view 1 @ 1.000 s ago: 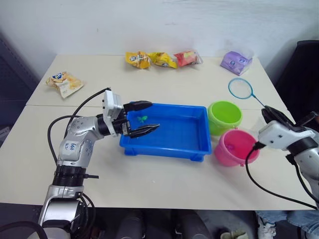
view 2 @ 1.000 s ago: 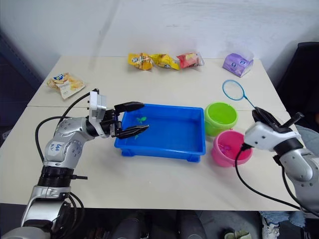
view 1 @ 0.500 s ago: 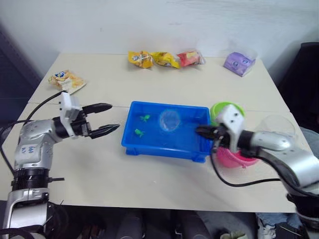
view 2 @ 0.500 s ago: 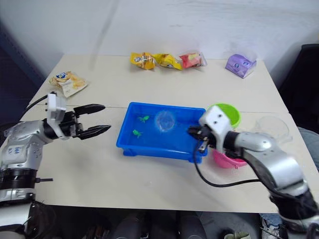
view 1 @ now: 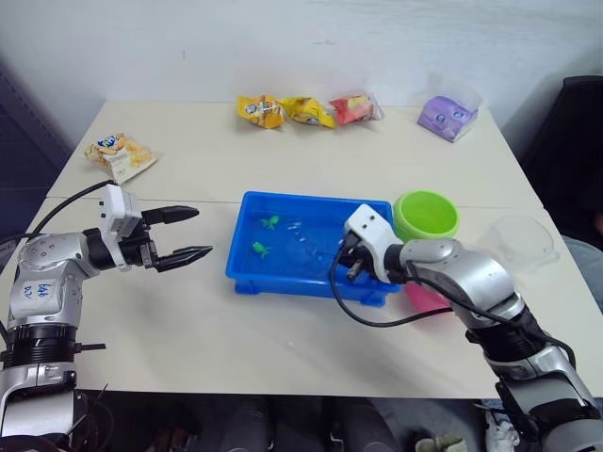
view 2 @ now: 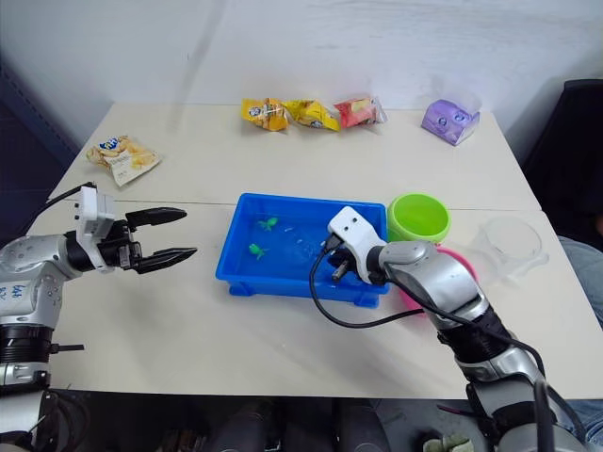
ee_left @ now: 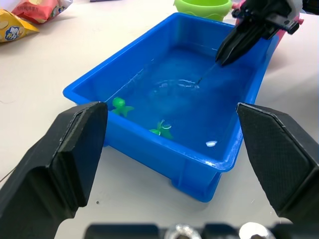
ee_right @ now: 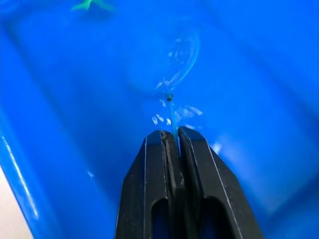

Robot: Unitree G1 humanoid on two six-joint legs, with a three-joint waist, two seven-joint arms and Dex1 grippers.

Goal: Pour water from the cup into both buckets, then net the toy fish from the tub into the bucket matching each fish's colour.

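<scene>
Netting: right gripper (ee_right: 171,137) is over the right part of the tub (view 1: 247,275), fingers squeezed together on the thin handle of the net (ee_right: 172,62), whose hoop is dunked in the water
Tub: bright blue tray mid-table, holding water, with ripples around the hoop
Fish: two green toy fish (view 1: 262,236) in the left part of the tub, one a bit farther back than the other, both well apart from the hoop
Left gripper (view 1: 189,233): hanging over bare table just left of the tub, fingers spread wide, holding nothing
Green bucket (view 1: 426,215): just right of the tub's far right corner
Pink bucket (view 1: 426,298): nearer than the green one, mostly hidden behind the right arm, can't see inside
Cup (view 1: 521,239): clear jug off to the right of the buckets, near the table's right edge
Snack bags (view 1: 306,111): row of them along the far edge, plus a purple pack (view 1: 447,116) far right and one more bag (view 1: 119,154) far left
</scene>
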